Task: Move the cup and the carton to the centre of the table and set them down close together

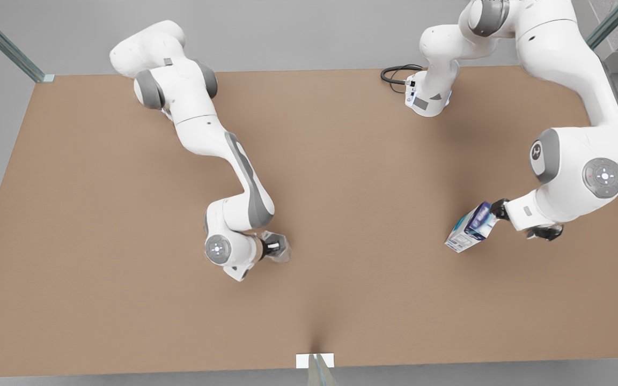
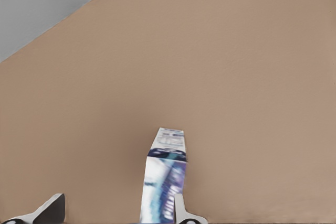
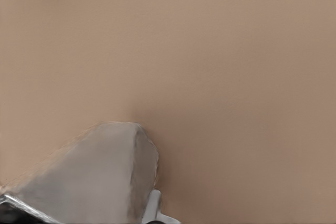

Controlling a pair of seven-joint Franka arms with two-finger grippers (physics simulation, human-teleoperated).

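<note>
Right gripper (image 1: 276,246): located at the front view's left, just left of the table's (image 1: 341,177) centre line, nearer the near edge than the far one. Its jaws are closed on the cup (image 1: 279,245), which is held at the end of the arm, lying over on its side rather than upright. In the right wrist view the cup (image 3: 100,174) appears as a grey faceted body close to the camera, with one pale fingertip (image 3: 153,208) against its side and bare brown surface beyond. Whether the cup touches the table cannot be told.

Centre of the table: bare matte brown surface lies between the two items, which are well apart.

Left gripper (image 1: 494,212): located at the front view's right, near the table's right edge and about level with the cup. Its jaws are open at one end of the carton (image 1: 470,228); the carton is tilted, its free end pointing toward the table's near edge and centre. In the left wrist view the carton (image 2: 165,182) shows a white end panel with blue and teal sides, one fingertip (image 2: 181,211) pressed against it and the other fingertip (image 2: 50,209) standing apart from it. Contact between carton and table cannot be confirmed.

A black cable (image 1: 397,75) lies looped at the far edge beside an arm base.
</note>
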